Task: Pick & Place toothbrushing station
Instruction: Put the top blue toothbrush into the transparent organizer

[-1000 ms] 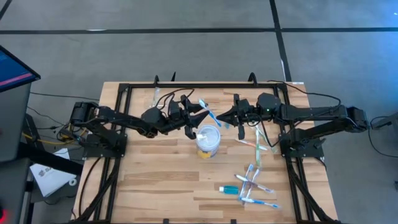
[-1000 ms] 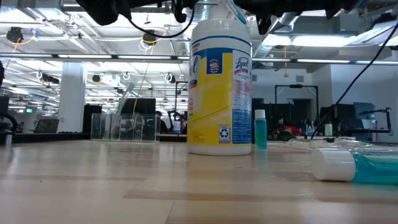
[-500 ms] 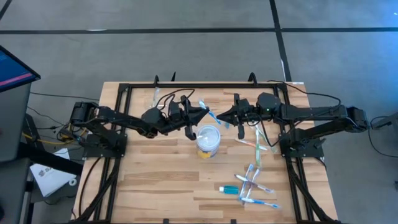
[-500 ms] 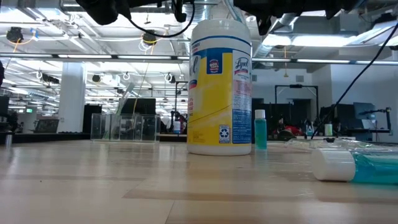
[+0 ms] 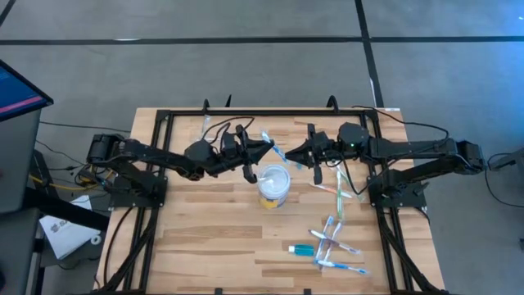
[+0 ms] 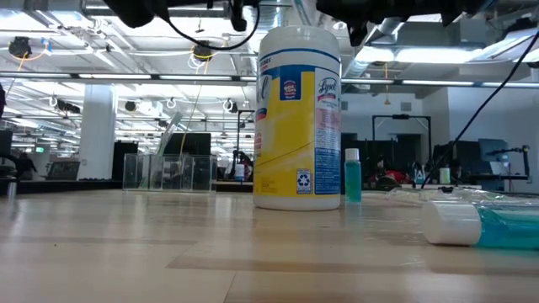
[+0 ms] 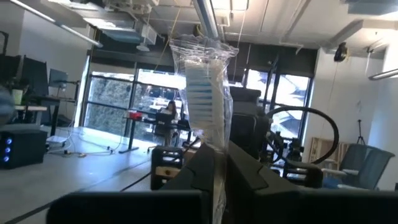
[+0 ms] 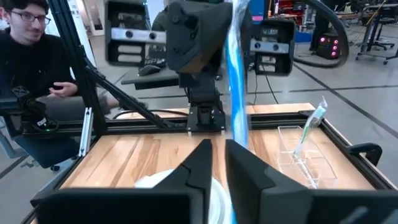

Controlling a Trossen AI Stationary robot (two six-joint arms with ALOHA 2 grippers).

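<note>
A wrapped blue-and-white toothbrush point(image 5: 275, 150) is held in the air above the table's far middle, between my two grippers. My left gripper point(image 5: 264, 147) is shut on it from the left, and my right gripper point(image 5: 295, 155) is opening on it from the right. The toothbrushing station point(image 5: 210, 124), a clear plastic organiser, stands on its base near the table's far edge, left of centre. It also shows in the low view point(image 6: 167, 172) and in the right wrist view point(image 8: 300, 148), where one toothbrush stands in it. My left gripper pinches the clear wrapper point(image 7: 215, 163) between its two fingers, below the bristle head point(image 7: 200, 93). The fingers come level from the table's left. The toothbrush is lifted clear. My right gripper is letting go of the toothbrush's blue handle point(image 8: 237, 127), its two fingers parting. The fingers come level from the table's right and lie across the handle. The handle runs on toward my left gripper point(image 8: 194, 37), clear of the table.
A yellow wipes tub with a white lid point(image 5: 273, 186) stands just near of the grippers. Several wrapped toothbrushes point(image 5: 332, 239) and a teal tube point(image 5: 301, 248) lie at the near right. A black frame point(image 5: 270, 113) rims the table. A person point(image 8: 30, 43) sits beyond the left side.
</note>
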